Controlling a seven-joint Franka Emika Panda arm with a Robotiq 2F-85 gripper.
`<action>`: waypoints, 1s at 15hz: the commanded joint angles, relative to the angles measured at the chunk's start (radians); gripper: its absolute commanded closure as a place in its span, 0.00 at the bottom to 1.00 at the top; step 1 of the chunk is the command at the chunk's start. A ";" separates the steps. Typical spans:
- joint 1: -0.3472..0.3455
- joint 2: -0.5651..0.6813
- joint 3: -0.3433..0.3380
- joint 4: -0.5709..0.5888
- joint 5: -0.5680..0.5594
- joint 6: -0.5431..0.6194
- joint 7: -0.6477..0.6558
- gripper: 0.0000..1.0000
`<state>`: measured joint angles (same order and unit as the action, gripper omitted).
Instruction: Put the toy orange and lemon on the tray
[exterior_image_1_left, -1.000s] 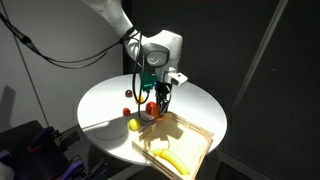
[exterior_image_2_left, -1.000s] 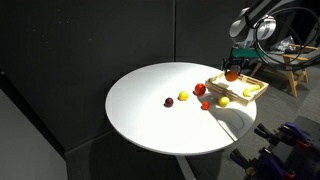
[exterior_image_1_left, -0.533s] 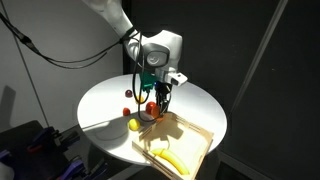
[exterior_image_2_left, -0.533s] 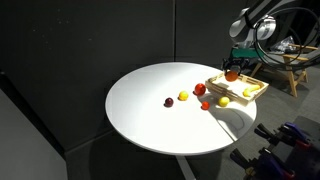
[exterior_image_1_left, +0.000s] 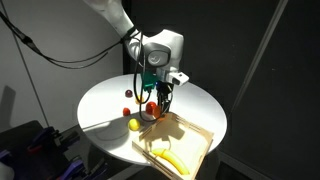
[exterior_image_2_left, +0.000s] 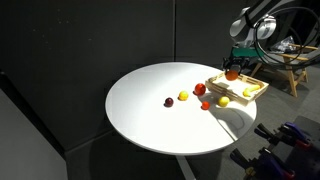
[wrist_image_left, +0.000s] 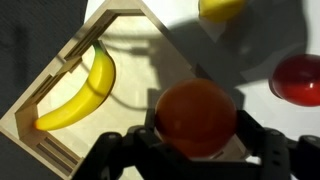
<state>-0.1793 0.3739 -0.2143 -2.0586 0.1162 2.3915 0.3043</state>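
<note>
1. The pincer (wrist_image_left: 197, 128) is clamped part-way closed on the toy orange (wrist_image_left: 197, 117), one dark finger (wrist_image_left: 258, 138) pressed to each side of the fruit, as seen from the wrist.
2. In both exterior views the white arm reaches down over the round white table (exterior_image_1_left: 100, 100) (exterior_image_2_left: 150, 125), with the pincer (exterior_image_1_left: 153, 105) (exterior_image_2_left: 232, 69) carrying the toy orange (exterior_image_1_left: 152, 108) (exterior_image_2_left: 232, 74) at the edge of the tray (exterior_image_1_left: 195, 135) (exterior_image_2_left: 238, 84).
3. From the wrist, the toy orange hangs over one corner of the tray (wrist_image_left: 135, 50), hiding part of its raised wooden rim; whether the fruit touches the wood cannot be told.
4. A banana (wrist_image_left: 85, 90) (exterior_image_1_left: 170, 158) (exterior_image_2_left: 247, 92) lies inside the tray, along one rim.
5. The lemon (exterior_image_1_left: 134, 124) (exterior_image_2_left: 223, 101) (wrist_image_left: 222, 8) sits on the table just beside the tray, outside its rim.
6. A red toy fruit (wrist_image_left: 298, 80) (exterior_image_2_left: 206, 104) rests on the table near the tray, apart from the lemon.
7. Another red fruit (exterior_image_2_left: 200, 89), a small yellow fruit (exterior_image_2_left: 183, 97) and a dark one (exterior_image_2_left: 168, 101) lie farther toward the middle of the table.
</note>
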 joint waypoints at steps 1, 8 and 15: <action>-0.017 0.021 -0.008 0.056 0.017 -0.011 0.004 0.46; -0.046 0.079 -0.020 0.118 0.019 0.023 -0.001 0.46; -0.056 0.128 -0.021 0.143 0.019 0.046 0.000 0.46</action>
<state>-0.2268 0.4792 -0.2357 -1.9519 0.1163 2.4437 0.3044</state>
